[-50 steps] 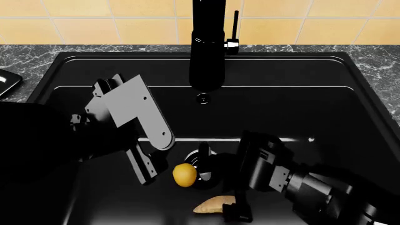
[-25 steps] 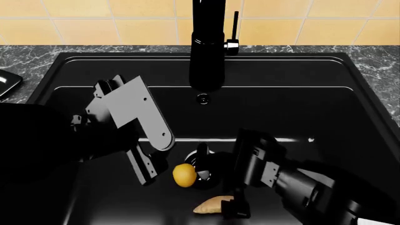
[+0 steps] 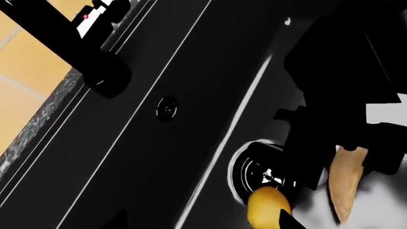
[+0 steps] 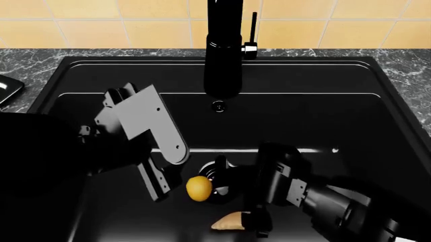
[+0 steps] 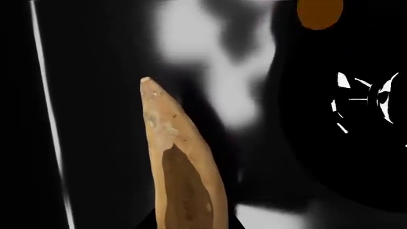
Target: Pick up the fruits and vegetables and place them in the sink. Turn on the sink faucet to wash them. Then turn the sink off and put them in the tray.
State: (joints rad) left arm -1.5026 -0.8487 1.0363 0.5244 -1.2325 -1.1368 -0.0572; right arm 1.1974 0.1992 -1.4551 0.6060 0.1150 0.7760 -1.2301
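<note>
Right gripper (image 4: 259, 222) now nearer potato (image 4: 229, 221), beside lemon (image 4: 198, 188).

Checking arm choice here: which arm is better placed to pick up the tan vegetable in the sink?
Right. The right gripper is down at the tan vegetable, which fills its wrist view; the left gripper sits beside the lemon.

My left arm (image 4: 54, 151) is mostly glossy black, with a flat grey angular plate (image 4: 141, 123) ending in a rounded tip with a small hole. My right arm (image 4: 336, 206) is black and blocky, with grey panels between segments.
</note>
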